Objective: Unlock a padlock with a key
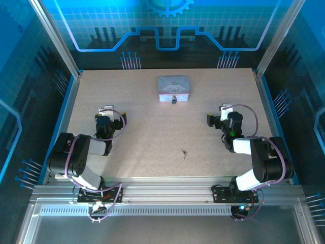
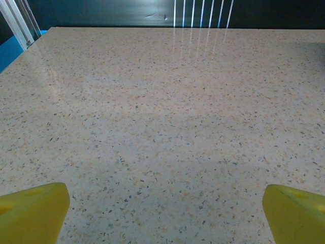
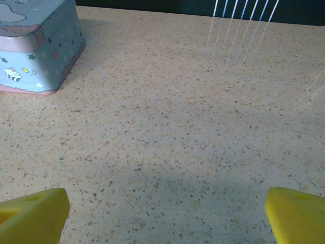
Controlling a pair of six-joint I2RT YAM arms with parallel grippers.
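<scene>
**Two Arms Poised, Key Lying Nearer the Right**

We are looking down on a speckled counter (image 1: 142, 162) where nothing is being held. On the left, the left fingers (image 2: 33, 211) are standing wide apart over bare surface, well apart from everything. Toward the middle, the key (image 1: 184, 152) is lying flat on the counter, closer to the arm bases than either set of fingers and a little right of centre. We are finding it too small to read its long axis. Beyond it, the padlock (image 1: 173, 99) is sitting against the near face of the tin (image 1: 173, 87). On the right, the right fingers (image 3: 297, 213) are likewise spread wide and empty. We are judging the right arm the nearer to the key, which is lying back toward its base and to the left of its fingers.
</scene>
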